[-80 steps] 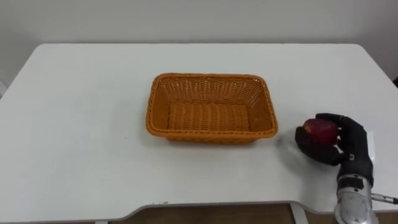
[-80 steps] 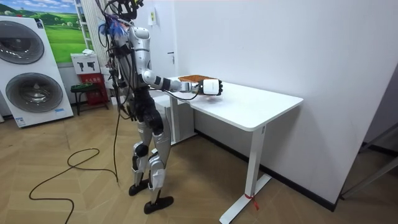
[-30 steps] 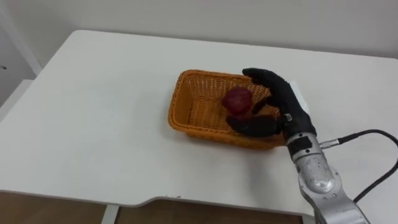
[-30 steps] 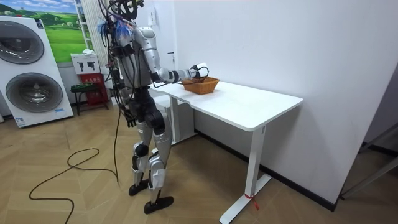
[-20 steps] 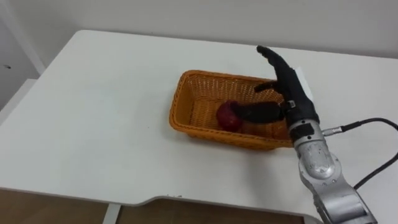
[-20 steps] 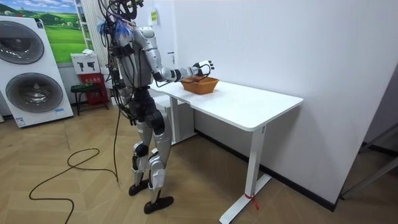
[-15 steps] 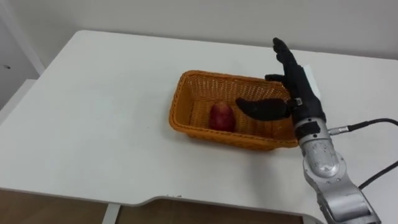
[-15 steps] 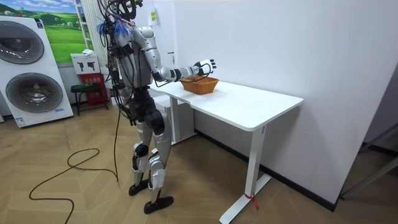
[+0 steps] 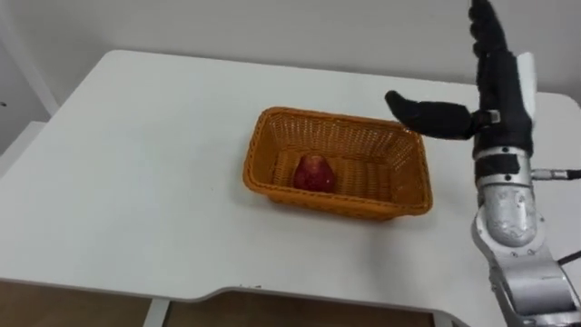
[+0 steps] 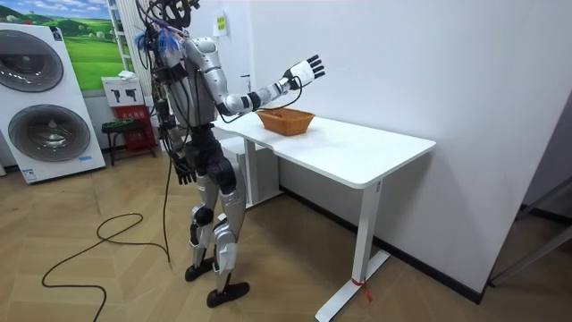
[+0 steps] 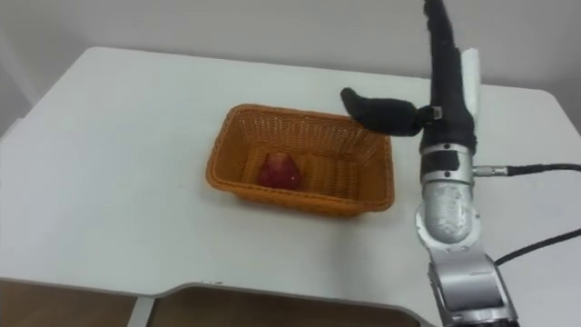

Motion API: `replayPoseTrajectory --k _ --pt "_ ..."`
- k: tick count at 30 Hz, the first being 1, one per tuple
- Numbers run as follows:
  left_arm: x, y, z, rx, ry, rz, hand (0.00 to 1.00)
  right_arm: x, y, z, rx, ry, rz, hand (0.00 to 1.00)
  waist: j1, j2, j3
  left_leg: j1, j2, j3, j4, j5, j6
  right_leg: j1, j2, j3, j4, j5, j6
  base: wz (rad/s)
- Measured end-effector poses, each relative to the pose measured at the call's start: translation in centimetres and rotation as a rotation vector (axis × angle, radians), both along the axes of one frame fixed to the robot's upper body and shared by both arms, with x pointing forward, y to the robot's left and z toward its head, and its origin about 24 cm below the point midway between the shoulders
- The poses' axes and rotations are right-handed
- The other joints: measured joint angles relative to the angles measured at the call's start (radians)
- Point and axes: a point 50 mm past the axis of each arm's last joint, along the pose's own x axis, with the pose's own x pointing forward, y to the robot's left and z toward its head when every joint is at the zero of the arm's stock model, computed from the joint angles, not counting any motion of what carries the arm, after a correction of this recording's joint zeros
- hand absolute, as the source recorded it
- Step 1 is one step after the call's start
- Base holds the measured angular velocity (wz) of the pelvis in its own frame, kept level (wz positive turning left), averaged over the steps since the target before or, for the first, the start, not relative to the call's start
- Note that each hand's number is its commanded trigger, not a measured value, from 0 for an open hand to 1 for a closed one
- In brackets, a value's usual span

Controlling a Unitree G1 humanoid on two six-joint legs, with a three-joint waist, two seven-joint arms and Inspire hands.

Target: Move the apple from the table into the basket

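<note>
Left eye view | apple (image 9: pixel 311 173) lies inside the orange basket (image 9: pixel 338 205), toward its left end | my right hand (image 9: pixel 497 82) is up above the basket's right end, fingers spread, holding nothing | apple sits down and to the left of my palm

- The fingertips of the black right hand (image 9: pixel 496 98) are cut off by the top edge in both eye views.
- The near right corner of the white table (image 9: pixel 136 182) is outside both eye views.
- In the room view, the inside of the orange wicker basket (image 10: pixel 286 121) is hidden by its own wall.
- The left hand (image 10: pixel 184 172), seen by the hip in the room view, is too small to be read.
</note>
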Motion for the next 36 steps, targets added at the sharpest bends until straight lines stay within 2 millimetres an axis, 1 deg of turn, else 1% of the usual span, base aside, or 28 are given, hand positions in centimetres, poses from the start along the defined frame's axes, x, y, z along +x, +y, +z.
replayPoseTrajectory --k 2,3,5,6,7,8,9,10,11,12,14,15,17,18,19,20,21,22,23,24,25,26,27,29,30,31,33,36 --pt "-0.4 0.2 0.1 0.008 0.0 0.019 0.0 -0.6 -2.3 0.7 0.04 -0.057 -0.14 0.0 -0.02 -0.003 0.0012 -0.006 0.0 0.0 0.0 0.0 0.0 -0.006 -0.001 -0.003 0.005 0.0 0.0 0.0" --pt "-0.6 0.2 0.1 0.009 0.004 0.023 0.0 -0.7 -2.9 0.9 0.046 -0.07 -0.178 0.0 -0.026 -0.003 0.0013 -0.007 0.0 0.0 0.0 0.0 0.0 -0.008 -0.001 -0.002 0.007 0.0 0.0 0.0" --pt "-0.9 0.5 0.3 0.017 -0.003 0.045 0.0 -1.6 -5.3 1.3 0.083 -0.11 -0.301 0.0 -0.055 -0.003 0.0009 -0.013 0.0 0.0 -0.001 0.0 0.0 -0.016 -0.001 -0.001 0.011 0.0 0.0 0.0" --pt "-0.9 0.6 0.3 0.021 -0.009 0.054 0.0 -2.0 -6.0 1.3 0.096 -0.119 -0.337 0.0 -0.057 -0.003 0.001 -0.017 0.0 0.001 -0.001 0.0 0.0 -0.02 -0.001 0.001 0.012 0.0 0.0 -0.05" --pt "-1.0 0.8 0.4 0.028 -0.012 0.067 0.0 -2.7 -7.4 1.3 0.119 -0.132 -0.416 0.0 -0.062 -0.005 -0.0005 -0.017 0.001 0.004 -0.001 0.0 0.0 -0.024 -0.001 0.003 0.013 0.0 0.0 -0.07" --pt "-1.3 1.0 0.5 0.034 -0.007 0.072 0.0 -3.1 -8.5 0.9 0.136 -0.13 -0.488 0.0 -0.076 -0.002 -0.0009 -0.014 0.001 0.007 -0.001 0.0 0.0 -0.023 0.0 0.004 0.013 0.0 0.0 -0.08" --pt "-1.4 1.2 0.6 0.041 -0.006 0.071 0.0 -4.0 -9.8 0.3 0.143 -0.11 -0.564 0.0 -0.085 -0.001 -0.002 -0.012 0.001 0.008 -0.002 0.0 0.0 -0.021 0.0 0.005 0.013 0.0 0.0 -0.03" --pt "-1.5 1.3 0.6 0.045 -0.007 0.071 0.0 -4.5 -10.3 -0.1 0.15 -0.099 -0.602 0.0 -0.089 -0.001 -0.0021 -0.012 0.001 0.009 -0.002 0.0 0.0 -0.021 -0.001 0.004 0.013 0.0 0.0 -0.04" --pt "-1.6 1.4 0.7 0.049 -0.007 0.074 0.0 -5.5 -11.1 -1.0 0.175 -0.079 -0.671 0.0 -0.098 -0.005 -0.0004 -0.014 0.001 0.009 -0.003 0.0 0.0 -0.025 0.0 0.005 0.013 0.0 0.0 0.0" --pt "-1.7 1.4 0.7 0.05 -0.008 0.078 0.0 -5.8 -11.5 -1.4 0.186 -0.067 -0.703 0.0 -0.104 0.001 -0.0032 -0.017 0.001 0.009 -0.003 0.0 0.0 -0.028 0.0 0.005 0.013 0.0 0.0 -0.04" --pt "-1.3 1.6 0.8 0.057 -0.019 0.1 0.0 -7.6 -13.3 -3.8 0.206 0.017 -0.853 0.0 -0.12 0.001 -0.0033 -0.022 0.001 0.01 -0.003 0.0 0.0 -0.034 0.0 0.01 0.014 0.0 0.0 -0.02" --pt "-1.2 1.7 0.8 0.059 -0.021 0.107 0.0 -8.1 -13.6 -4.5 0.212 0.046 -0.888 0.0 -0.123 0.001 -0.0034 -0.022 0.001 0.011 -0.003 0.0 0.0 -0.035 0.001 0.015 0.014 0.0 0.0 -0.09" --pt "-0.9 1.7 0.8 0.069 -0.022 0.11 0.0 -9.9 -14.5 -6.8 0.249 0.14 -0.996 0.0 -0.124 0.007 -0.0084 -0.025 0.002 0.022 -0.007 0.0 0.0 -0.044 0.003 0.027 0.016 0.0 0.0 -0.14" --pt "-0.9 1.8 0.8 0.072 -0.022 0.11 0.0 -10.3 -14.7 -7.5 0.27 0.165 -1.022 0.0 -0.125 0.008 -0.0093 -0.023 0.001 0.024 -0.007 0.0 0.0 -0.044 0.003 0.028 0.016 0.0 0.0 -0.1" --pt "-0.8 1.9 0.8 0.082 -0.024 0.118 0.0 -11.6 -15.2 -9.1 0.314 0.233 -1.087 0.0 -0.129 0.006 -0.0104 -0.019 0.002 0.025 -0.009 0.0 0.0 -0.042 0.003 0.029 0.017 0.0 0.0 0.0" --pt "-0.6 2.1 0.9 0.088 -0.034 0.132 0.0 -13.1 -15.5 -11.0 0.342 0.322 -1.146 0.0 -0.132 0.005 -0.0137 -0.019 0.002 0.025 -0.009 0.0 0.0 -0.041 0.003 0.029 0.016 0.0 0.0 0.0" --pt "-0.2 2.2 0.9 0.091 -0.047 0.14 0.0 -14.7 -15.4 -12.8 0.375 0.411 -1.194 0.0 -0.13 0.006 -0.0134 -0.019 0.002 0.026 -0.009 0.0 0.0 -0.041 0.003 0.03 0.016 0.0 0.0 0.0" --pt "-0.1 2.2 0.9 0.091 -0.05 0.142 0.0 -15.3 -15.3 -13.6 0.392 0.449 -1.211 0.0 -0.128 0.009 -0.0122 -0.019 0.002 0.027 -0.009 0.0 0.0 -0.042 0.003 0.032 0.016 0.0 0.0 -0.06" --pt "0.1 2.2 0.9 0.091 -0.054 0.142 0.0 -16.8 -14.9 -15.2 0.418 0.537 -1.249 0.0 -0.127 0.012 -0.0121 -0.017 0.002 0.031 -0.009 0.0 0.0 -0.042 0.003 0.038 0.016 0.0 0.0 -0.08" --pt "0.4 2.2 0.9 0.093 -0.062 0.141 0.0 -18.5 -14.3 -17.0 0.462 0.635 -1.281 0.0 -0.123 0.013 -0.0119 -0.015 0.002 0.033 -0.01 0.0 0.0 -0.041 0.004 0.043 0.016 0.0 0.0 -0.07" --pt "0.5 2.2 0.9 0.094 -0.065 0.141 0.0 -19.3 -13.8 -17.8 0.489 0.682 -1.296 0.0 -0.122 0.012 -0.0116 -0.016 0.003 0.033 -0.011 0.0 0.0 -0.041 0.005 0.045 0.016 0.0 0.0 -0.05" --pt "0.6 2.0 0.8 0.091 -0.068 0.142 0.0 -20.5 -13.0 -19.2 0.55 0.763 -1.318 0.0 -0.122 0.013 -0.011 -0.015 0.003 0.036 -0.015 0.0 0.0 -0.043 0.005 0.049 0.017 0.0 0.0 -0.06" --pt "0.6 1.9 0.8 0.088 -0.068 0.143 0.0 -21.0 -12.6 -19.7 0.575 0.799 -1.323 0.0 -0.123 0.015 -0.0104 -0.015 0.002 0.038 -0.017 0.0 0.001 -0.043 0.006 0.053 0.016 0.0 0.0 -0.07" --pt "0.7 1.6 0.7 0.082 -0.068 0.144 0.0 -22.8 -11.4 -21.3 0.631 0.914 -1.329 0.0 -0.122 0.016 -0.009 -0.013 0.001 0.04 -0.02 -0.001 0.001 -0.045 0.006 0.057 0.015 0.0 0.0 -0.05" --pt "0.6 1.6 0.7 0.081 -0.066 0.145 0.0 -23.1 -11.1 -21.6 0.638 0.937 -1.323 0.0 -0.122 0.019 -0.0073 -0.013 0.001 0.04 -0.02 -0.001 0.001 -0.045 0.006 0.058 0.014 0.0 0.0 0.0" --pt "0.5 1.6 0.7 0.081 -0.062 0.146 0.0 -23.7 -10.6 -22.2 0.647 0.992 -1.299 0.0 -0.122 0.019 -0.0059 -0.014 0.002 0.04 -0.021 -0.001 0.001 -0.046 0.006 0.059 0.013 0.0 0.0 0.0" --pt "0.5 1.5 0.7 0.078 -0.062 0.149 0.0 -24.8 -9.7 -23.1 0.674 1.083 -1.251 0.0 -0.12 0.017 -0.0062 -0.013 0.002 0.04 -0.024 -0.001 0.001 -0.046 0.007 0.059 0.012 0.0 0.0 0.0" --pt "0.3 1.3 0.6 0.063 -0.055 0.147 0.0 -26.2 -8.0 -24.4 0.717 1.234 -1.131 0.0 -0.107 0.017 -0.0049 -0.008 0.002 0.039 -0.024 -0.001 0.001 -0.042 0.007 0.056 0.006 0.0 0.0 -0.01"
